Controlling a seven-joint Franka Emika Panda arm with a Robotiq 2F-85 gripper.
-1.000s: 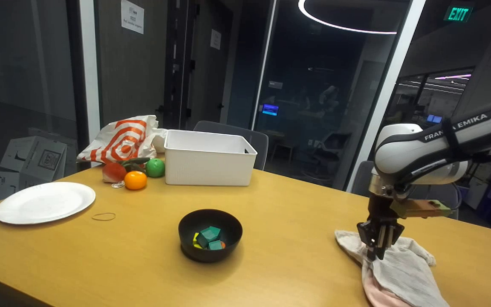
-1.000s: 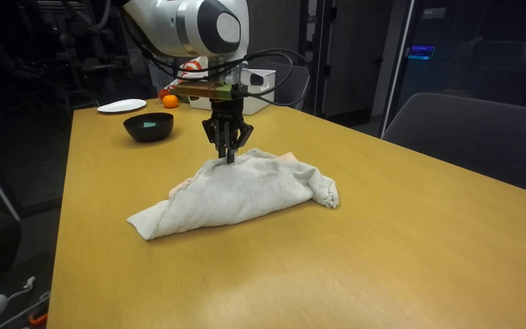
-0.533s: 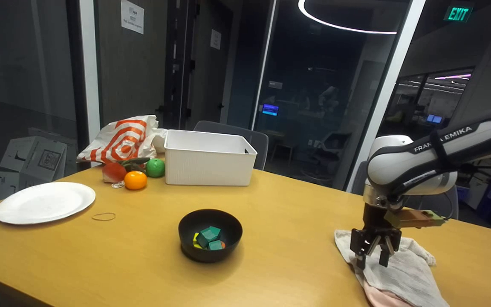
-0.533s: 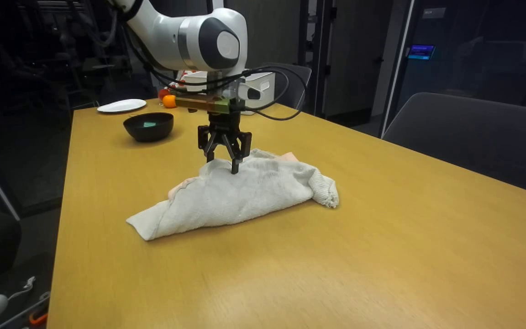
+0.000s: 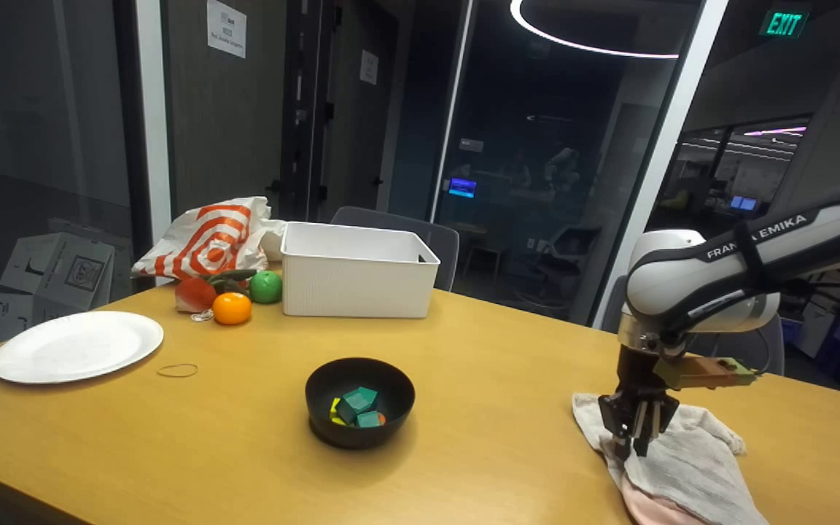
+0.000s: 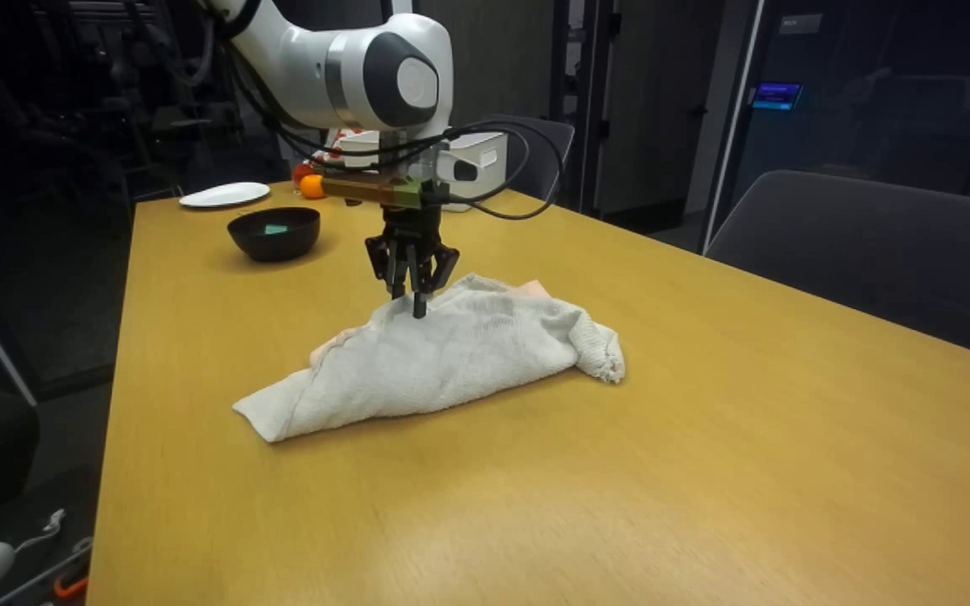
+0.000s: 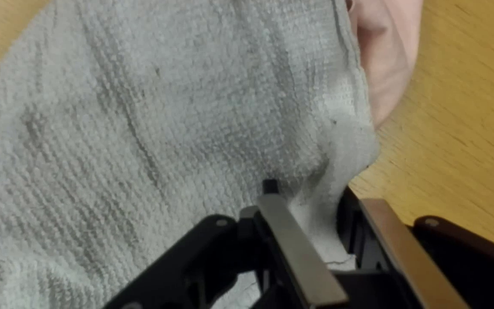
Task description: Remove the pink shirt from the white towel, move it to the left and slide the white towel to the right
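Your gripper (image 7: pixel 308 199) is partly closed, its fingers astride an edge of the towel (image 7: pixel 195 111); whether they pinch it, you cannot tell. The towel lies on the table (image 7: pixel 465 128). In an exterior view you see the shirt (image 6: pixel 332 345) as two pink patches along the towel's back edge; in the wrist view you see just one patch, coming out from under the towel. Only the exterior views give you one plate (image 5: pixel 77 346), one bowl (image 5: pixel 358 437) and one bin (image 5: pixel 354 288). In an exterior view you also get one green fruit (image 5: pixel 266 286) beside the bin.
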